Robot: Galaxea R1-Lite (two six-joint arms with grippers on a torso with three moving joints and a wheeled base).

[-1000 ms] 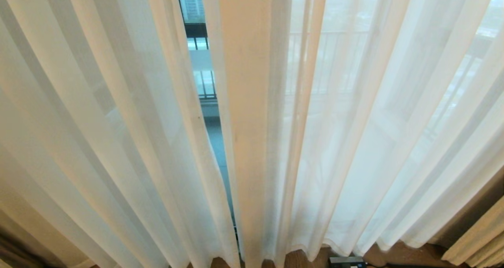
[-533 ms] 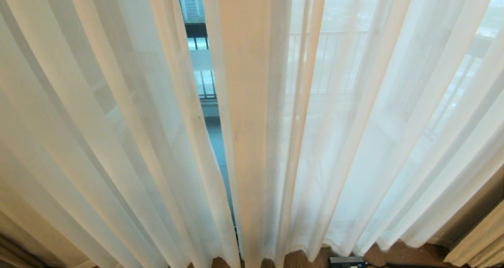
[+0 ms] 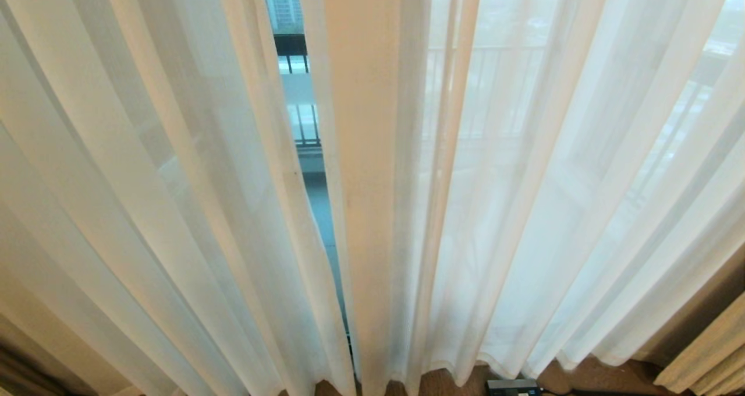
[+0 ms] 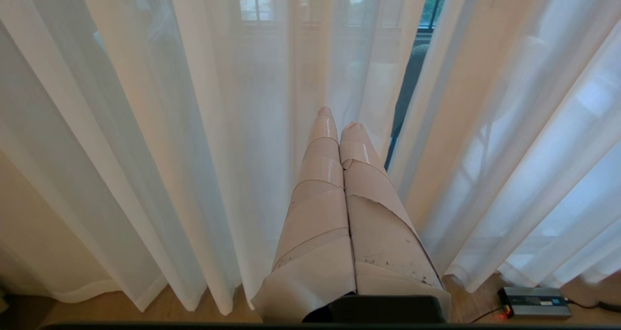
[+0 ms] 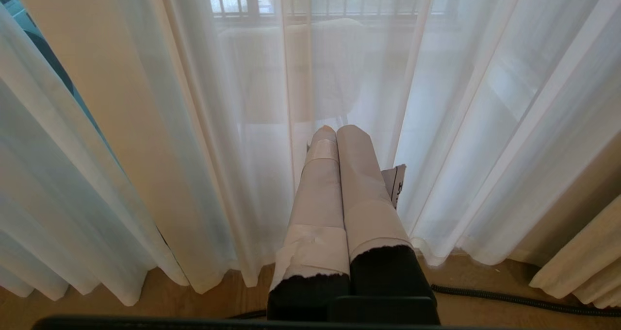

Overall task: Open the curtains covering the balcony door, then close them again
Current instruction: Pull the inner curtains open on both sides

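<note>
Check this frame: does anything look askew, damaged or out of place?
The sheer curtains hang with a narrow gap at the centre, not fully closed. Tape wrapping on the left tool is torn and scuffed. The right tool's wrapping is torn too, with a loose flap sticking out.

Thin sheer cloth curtains (image 3: 524,209) above matt wooden floor (image 5: 233,296)

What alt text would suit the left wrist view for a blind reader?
The left hand, fingers wrapped in pale tape and shut, points at sheer white curtains. A narrow gap beside it shows dark glass; a small grey box lies on the floor.
</note>
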